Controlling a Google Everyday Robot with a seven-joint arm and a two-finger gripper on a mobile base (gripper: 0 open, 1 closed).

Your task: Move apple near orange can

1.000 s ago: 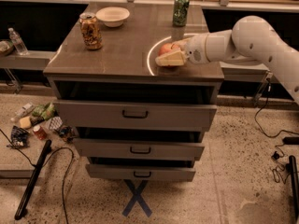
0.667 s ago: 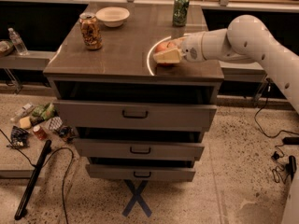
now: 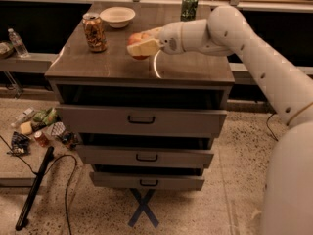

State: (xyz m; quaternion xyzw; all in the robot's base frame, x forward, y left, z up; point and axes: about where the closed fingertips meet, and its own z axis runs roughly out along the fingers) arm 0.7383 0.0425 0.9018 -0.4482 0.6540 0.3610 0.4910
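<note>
Brown cabinet top [image 3: 195, 70] carries the scene: above its middle, the round red-orange apple [image 3: 136, 37] sits clamped in the white two-finger gripper [image 3: 141, 47], apart from the mottled orange can [image 3: 94, 32]. Overshooting leftward could topple that slim can or nudge the white bowl [image 3: 117, 16].

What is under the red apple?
Only the brown cabinet top. The end effector above it, shut on the round red apple, holds the two apart.
</note>
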